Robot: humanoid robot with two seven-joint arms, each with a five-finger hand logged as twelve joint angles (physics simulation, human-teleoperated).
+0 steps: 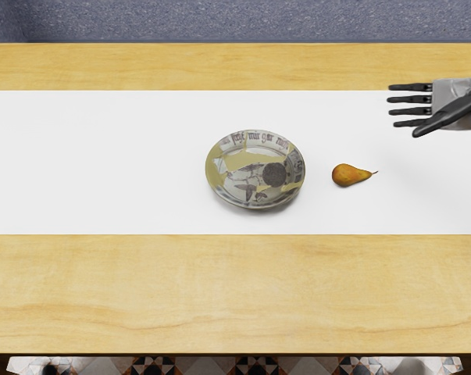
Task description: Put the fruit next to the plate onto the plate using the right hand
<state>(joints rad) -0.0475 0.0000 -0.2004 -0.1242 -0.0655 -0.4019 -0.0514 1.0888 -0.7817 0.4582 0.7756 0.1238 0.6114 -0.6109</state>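
I see small brown-orange pear lying on white runner of wooden worktop, just right of patterned grey ceramic plate, not touching it. Long axis left-right; stem points right, fat end toward plate. Right hand hovers upper right, well apart from pear, fingers spread, holding nothing.
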